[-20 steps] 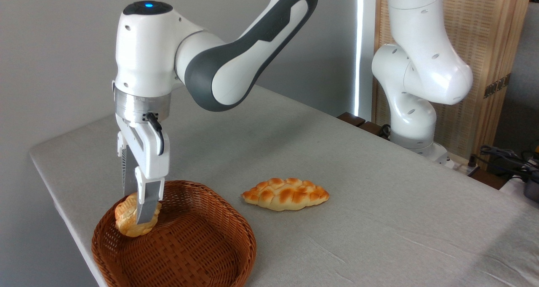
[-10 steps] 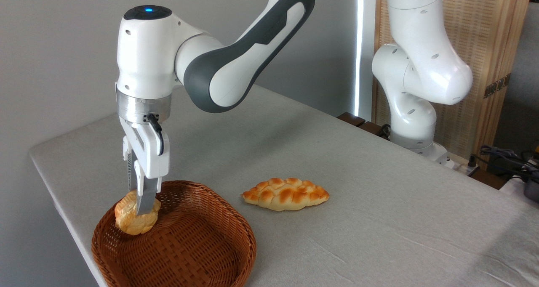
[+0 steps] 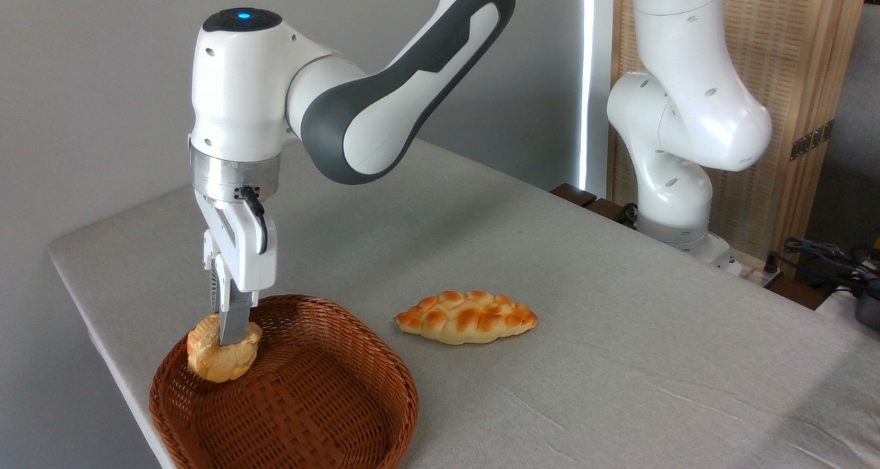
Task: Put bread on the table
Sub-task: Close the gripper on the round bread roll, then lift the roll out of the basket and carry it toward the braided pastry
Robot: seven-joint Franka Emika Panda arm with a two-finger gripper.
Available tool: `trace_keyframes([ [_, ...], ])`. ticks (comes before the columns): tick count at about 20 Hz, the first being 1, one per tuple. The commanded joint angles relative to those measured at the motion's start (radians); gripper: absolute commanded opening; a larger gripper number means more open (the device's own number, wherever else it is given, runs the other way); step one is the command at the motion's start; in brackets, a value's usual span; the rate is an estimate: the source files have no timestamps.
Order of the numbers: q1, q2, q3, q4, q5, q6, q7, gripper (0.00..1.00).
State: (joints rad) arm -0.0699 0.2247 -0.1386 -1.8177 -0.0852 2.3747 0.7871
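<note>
the table, a broad top under light grey cloth with faint creases, takes up most of the scene and offers plenty of bare surface to the right of the basket, which is likely where the bun is meant to end up. the white and dark grey robot arm reaches in from its base at the far right edge and bends down over the near left corner, wrist pointing straight down, a posture that suits lifting something vertically out of a walled container. the round brown wicker basket sits at that near left corner, close to the table's edge, and its raised rim is the reason the load has to go up before it can go sideways. the braided loaf, golden with pointed ends, lies flat on the cloth just to the right of the basket, apart from it and untouched. the gripper has its fingers drawn in on the bread, pinching it near its top; the far finger is mostly hidden behind the near one, so how deep the grip sits is hard to judge. the bread is over the back left part of the basket, beside the inner wall, and seems lifted a little off the weave, though it may be brushing the wall. it is a small roundish bun, pale cream shading to golden orange, with a lumpy, cracked crust.
</note>
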Motion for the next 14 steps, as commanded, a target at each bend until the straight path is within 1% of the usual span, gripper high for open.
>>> trace_keyframes([
  [1, 0.024, -0.050, 0.008, -0.005, -0.013, -0.003, 0.017, 0.02],
  [2, 0.047, -0.071, 0.007, -0.003, -0.030, -0.032, 0.017, 0.02],
  [3, 0.057, -0.097, 0.008, -0.002, -0.068, -0.063, 0.018, 0.02],
  [4, 0.061, -0.125, 0.014, -0.003, -0.118, -0.098, 0.018, 0.02],
  [5, 0.071, -0.146, 0.019, -0.005, -0.164, -0.147, 0.018, 0.02],
  [6, 0.090, -0.168, 0.019, -0.005, -0.198, -0.213, 0.018, 0.02],
  [7, 0.094, -0.185, 0.019, -0.005, -0.217, -0.282, 0.018, 0.02],
  [8, 0.099, -0.200, 0.019, -0.006, -0.222, -0.346, 0.018, 0.02],
  [10, 0.137, -0.229, 0.010, -0.017, -0.228, -0.484, 0.018, 0.02],
  [11, 0.148, -0.246, 0.008, -0.037, -0.249, -0.538, 0.020, 0.03],
  [12, 0.163, -0.267, 0.008, -0.067, -0.275, -0.563, 0.020, 0.04],
  [13, 0.174, -0.283, 0.007, -0.096, -0.306, -0.572, 0.020, 0.08],
  [14, 0.177, -0.297, 0.005, -0.132, -0.335, -0.578, 0.021, 0.08],
])
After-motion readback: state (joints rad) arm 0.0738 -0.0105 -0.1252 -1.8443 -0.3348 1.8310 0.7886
